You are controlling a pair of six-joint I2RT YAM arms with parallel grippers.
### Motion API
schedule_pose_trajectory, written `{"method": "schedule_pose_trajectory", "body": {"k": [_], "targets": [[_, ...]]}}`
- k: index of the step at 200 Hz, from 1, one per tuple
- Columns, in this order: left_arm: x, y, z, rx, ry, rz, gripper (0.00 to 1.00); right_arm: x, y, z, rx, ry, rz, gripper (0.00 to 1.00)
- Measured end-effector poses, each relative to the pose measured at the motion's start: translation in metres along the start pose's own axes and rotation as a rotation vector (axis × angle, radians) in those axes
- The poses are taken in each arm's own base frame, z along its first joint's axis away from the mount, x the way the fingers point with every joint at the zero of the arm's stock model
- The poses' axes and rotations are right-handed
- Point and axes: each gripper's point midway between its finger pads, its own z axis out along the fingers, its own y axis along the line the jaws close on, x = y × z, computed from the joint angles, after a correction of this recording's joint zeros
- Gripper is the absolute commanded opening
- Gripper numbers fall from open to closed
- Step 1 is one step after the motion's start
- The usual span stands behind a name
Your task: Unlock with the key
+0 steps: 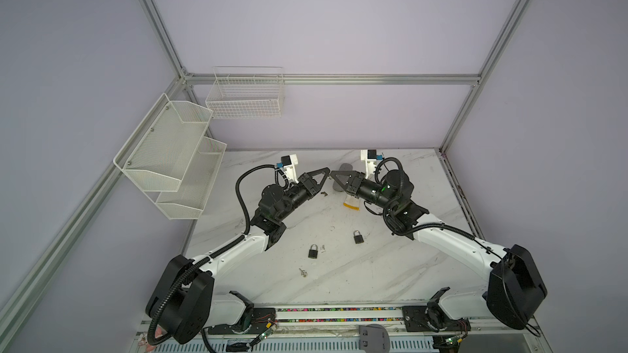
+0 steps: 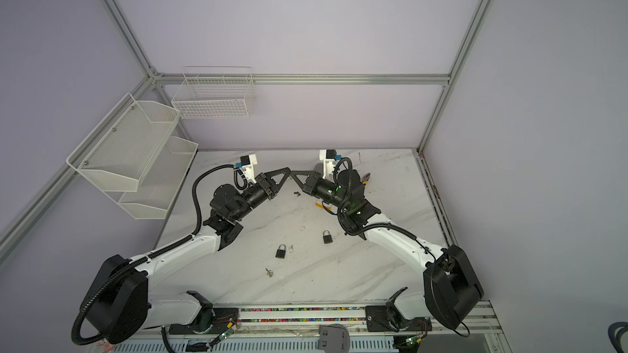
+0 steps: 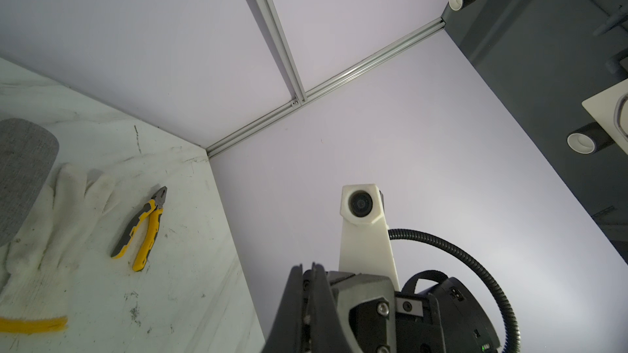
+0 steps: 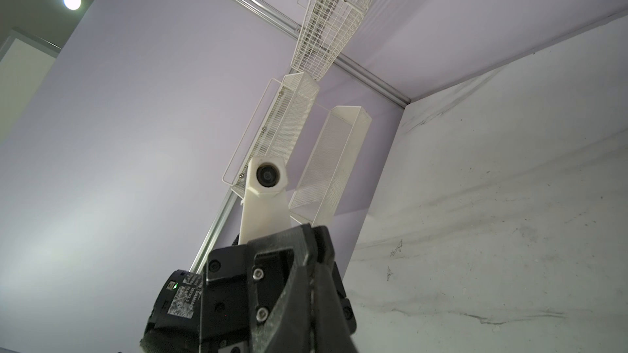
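On the table (image 1: 380, 266) lie dark, silver-shackled padlocks (image 1: 313, 252) (image 1: 358, 238); left end effector (image 1: 327, 170) clenched empty, right end effector (image 1: 332, 174) clenched, probably on something thin.

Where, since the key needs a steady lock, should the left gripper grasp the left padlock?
Take the padlock by its black body, not the shackle. It lies flat on the table, shackle pointing toward the back wall, so come straight down and pinch across the body's sides, probably leaving its bottom end free. The left gripper is shut; open it first.
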Motion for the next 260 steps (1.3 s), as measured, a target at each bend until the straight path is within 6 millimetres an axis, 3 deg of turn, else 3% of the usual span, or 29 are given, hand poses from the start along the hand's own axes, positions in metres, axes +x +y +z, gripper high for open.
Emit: {"method": "schedule_pose_trajectory", "body": {"k": [12,22,39,65,103,143,197,260], "targets": [[0.0,0.0,0.0,-0.003,0.001,0.001,0.0,0.0,0.0,0.0,0.003,0.0,-0.008,0.0],[0.0,0.0,0.0,-0.009,0.004,0.004,0.0,0.0,0.0,-0.001,0.007,0.001,-0.013,0.09],[0.001,-0.001,-0.002,-0.017,0.011,0.03,0.0,0.0,-0.002,-0.003,0.024,-0.005,-0.023,0.34],[0.0,0.003,-0.008,-0.091,0.046,0.119,0.0,-0.013,-0.002,-0.014,0.04,-0.038,-0.045,0.44],[-0.001,0.001,-0.006,-0.197,0.172,0.344,0.0,-0.028,0.007,-0.035,0.005,-0.036,-0.133,0.45],[0.016,-0.011,-0.001,-0.14,0.327,0.502,0.0,-0.003,-0.006,-0.043,-0.031,0.098,-0.187,0.41],[0.039,0.002,0.001,-0.084,0.446,0.545,0.0,0.02,-0.001,-0.046,-0.132,0.213,-0.214,0.4],[0.043,-0.002,0.007,-0.023,0.461,0.551,0.0,0.026,-0.019,-0.04,-0.13,0.257,-0.192,0.38]]}}
